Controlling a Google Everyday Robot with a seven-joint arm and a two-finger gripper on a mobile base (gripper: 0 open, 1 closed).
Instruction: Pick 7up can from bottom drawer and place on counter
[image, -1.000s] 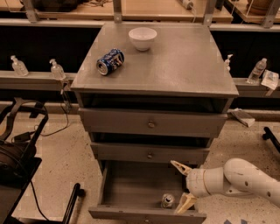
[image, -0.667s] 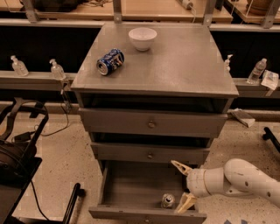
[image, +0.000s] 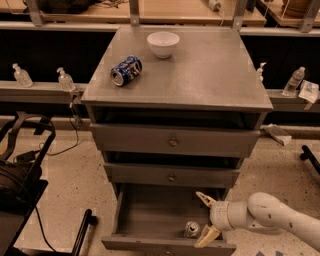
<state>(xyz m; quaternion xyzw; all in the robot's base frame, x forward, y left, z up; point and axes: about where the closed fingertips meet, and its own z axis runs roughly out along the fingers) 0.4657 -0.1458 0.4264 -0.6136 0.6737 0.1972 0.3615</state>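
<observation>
Little had changed since a second earlier. The bottom drawer (image: 150, 220) was pulled out as before, and the 7up can (image: 192, 229) stood upright in the same spot on its floor, toward the near right corner, close behind the front panel. The end effector (image: 205, 218) hung lower than it had been, just right of the can over the drawer's right side. Its two tan fingers (image: 204, 198) were spread wide, one farther back and one nearer, and gripped nothing. The nearer finger lay just beside the can; whether it touched could not be told. The white arm (image: 270, 215) reached in from the right edge.

At the far left, a dark wheeled frame (image: 20, 165) stood on the speckled floor, and two small clear bottles (image: 21, 75) sat on a ledge behind it. On the bench (image: 200, 70) a blue can (image: 126, 70) lay on its side near the left edge, and a white bowl (image: 163, 44) stood at the far edge, well apart from it. The two upper drawers (image: 172, 142) were shut. Another bottle (image: 295, 81) stood on the ledge at the right.
</observation>
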